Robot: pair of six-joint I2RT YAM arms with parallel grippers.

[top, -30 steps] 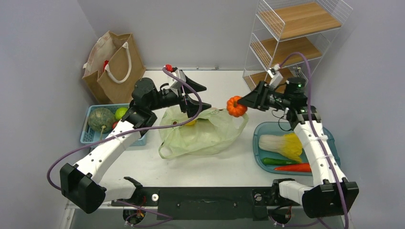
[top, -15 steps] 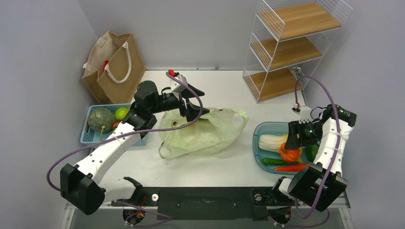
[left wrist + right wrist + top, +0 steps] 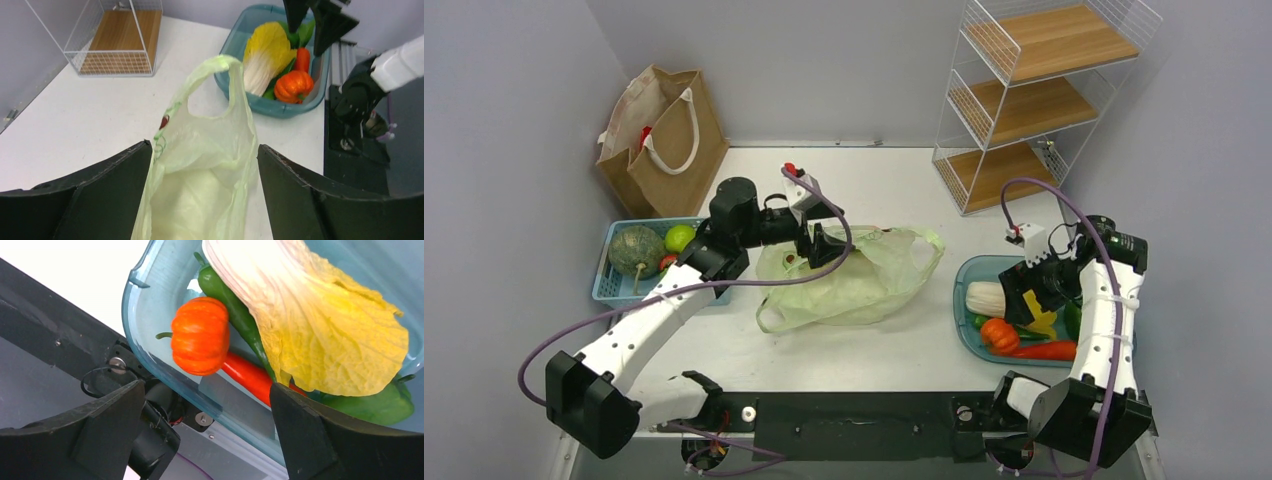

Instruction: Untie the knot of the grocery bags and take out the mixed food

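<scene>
The pale green plastic bag [image 3: 854,285] lies crumpled mid-table, its loop handles [image 3: 215,62] loose, with no knot showing. My left gripper [image 3: 827,232] is open at the bag's upper left. In the left wrist view the bag's film [image 3: 200,170] fills the gap between its fingers [image 3: 110,190]. The ribbed orange piece [image 3: 999,335] lies in the teal tray [image 3: 964,275], free of any grip. My right gripper [image 3: 1031,300] hovers open over the tray. In the right wrist view the orange piece [image 3: 200,335] sits just beyond its open gripper [image 3: 207,385]. The brown paper bag [image 3: 664,140] stands at the back left.
The teal tray [image 3: 150,365] also holds a white-yellow cabbage [image 3: 320,320], a red chili [image 3: 250,377] and green peppers [image 3: 235,310]. A blue basket [image 3: 614,285] at the left holds a green squash [image 3: 634,250] and a lime [image 3: 678,236]. A wire shelf [image 3: 1034,90] stands at the back right.
My right arm swung the orange piece from above the bag to the tray and let it go there. The left gripper sank a little onto the bag.
</scene>
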